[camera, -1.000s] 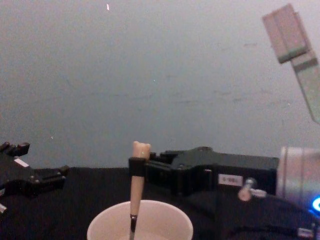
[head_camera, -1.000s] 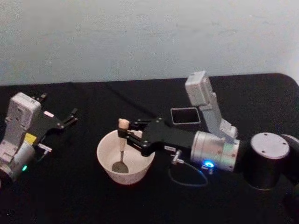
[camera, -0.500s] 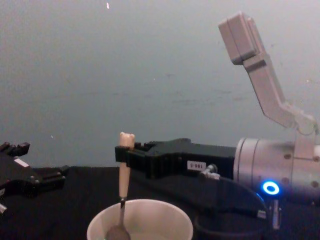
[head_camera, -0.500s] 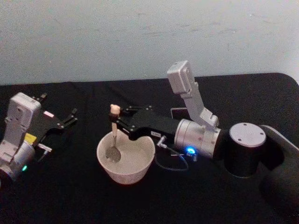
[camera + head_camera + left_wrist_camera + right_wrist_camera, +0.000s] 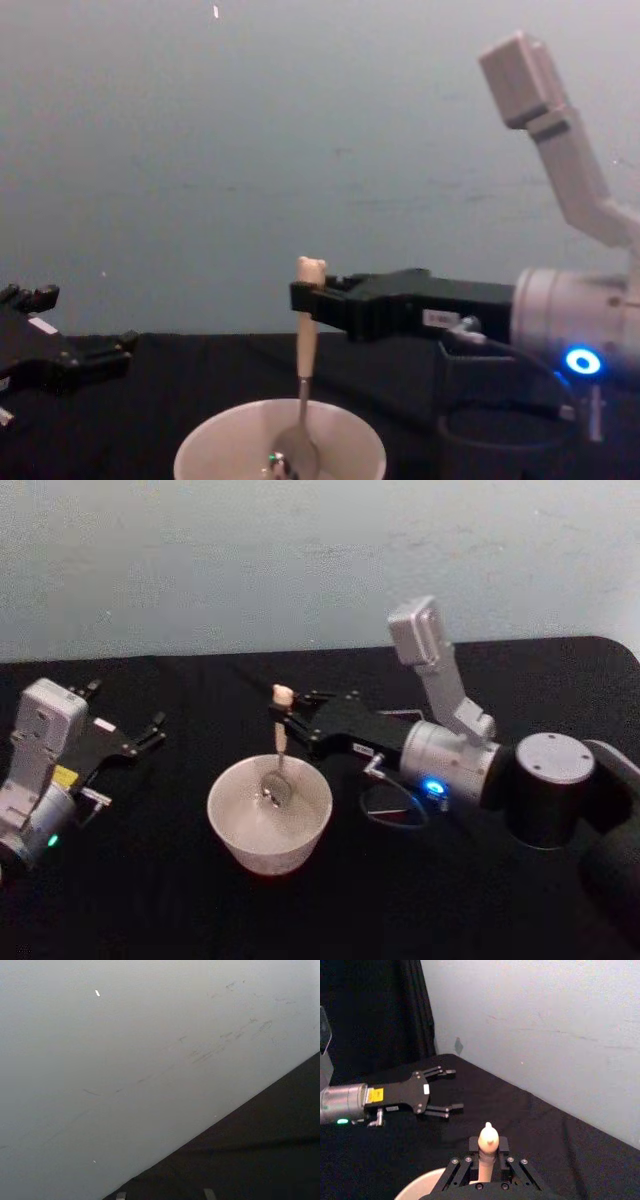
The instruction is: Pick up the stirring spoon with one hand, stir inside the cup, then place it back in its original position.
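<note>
My right gripper [image 5: 281,718] is shut on the beige handle of the stirring spoon [image 5: 279,742], just below its small bear head. The spoon hangs upright with its metal bowl [image 5: 273,789] down inside the cream-white cup [image 5: 265,855], toward the cup's far side. From the chest, the spoon [image 5: 306,330] dips into the cup [image 5: 205,455] with the right gripper [image 5: 305,297] clamped near the handle's top. The right wrist view looks down on the bear head [image 5: 487,1141] and the cup's rim [image 5: 417,1186]. The original position is hidden behind my right arm.
My left gripper [image 5: 127,706] is held open above the black table [image 5: 150,900] to the left of the cup, also seen as the left gripper [image 5: 452,1090] from the right wrist. A pale wall [image 5: 300,560] stands behind the table. A thin cable [image 5: 395,805] loops under the right wrist.
My right gripper has carried the spoon around inside the cup, from the near middle to the left side and then to the far right. The left arm has stayed still.
</note>
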### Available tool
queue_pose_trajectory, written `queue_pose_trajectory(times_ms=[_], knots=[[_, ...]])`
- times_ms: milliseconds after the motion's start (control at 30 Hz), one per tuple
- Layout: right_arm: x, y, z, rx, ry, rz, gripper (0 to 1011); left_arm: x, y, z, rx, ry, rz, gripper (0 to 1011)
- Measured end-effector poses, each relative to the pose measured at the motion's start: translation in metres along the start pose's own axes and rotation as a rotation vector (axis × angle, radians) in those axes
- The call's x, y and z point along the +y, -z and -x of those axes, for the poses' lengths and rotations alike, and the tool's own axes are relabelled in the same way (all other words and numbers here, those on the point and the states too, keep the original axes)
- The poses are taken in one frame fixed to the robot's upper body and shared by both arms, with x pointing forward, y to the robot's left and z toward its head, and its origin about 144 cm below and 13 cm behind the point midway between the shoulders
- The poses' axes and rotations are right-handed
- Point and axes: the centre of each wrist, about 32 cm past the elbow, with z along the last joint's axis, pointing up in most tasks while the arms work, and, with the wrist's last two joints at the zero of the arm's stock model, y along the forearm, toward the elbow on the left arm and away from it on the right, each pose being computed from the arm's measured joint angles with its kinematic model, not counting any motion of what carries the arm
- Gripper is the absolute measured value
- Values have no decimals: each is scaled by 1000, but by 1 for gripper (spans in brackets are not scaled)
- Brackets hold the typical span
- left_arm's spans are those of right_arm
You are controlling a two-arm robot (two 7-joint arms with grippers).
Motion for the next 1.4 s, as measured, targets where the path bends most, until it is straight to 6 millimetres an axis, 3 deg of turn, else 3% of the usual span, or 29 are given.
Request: queue_pose_trajectory(times_ms=[367, 633, 900, 1000, 1400], knots=[[-40, 1, -2, 0, -45, 21, 218, 0, 0, 0, 0, 0, 0, 1001], [-53, -1, 9, 34, -124, 29, 218, 0, 0, 0, 0, 0, 0, 1001], [-40, -2, 20, 32, -158, 33, 218, 0, 0, 0, 0, 0, 0, 1001], [-26, -4, 22, 34, -141, 27, 218, 0, 0, 0, 0, 0, 0, 1001], [6, -6, 14, 33, -42, 22, 218, 0, 0, 0, 0, 0, 0, 1001]])
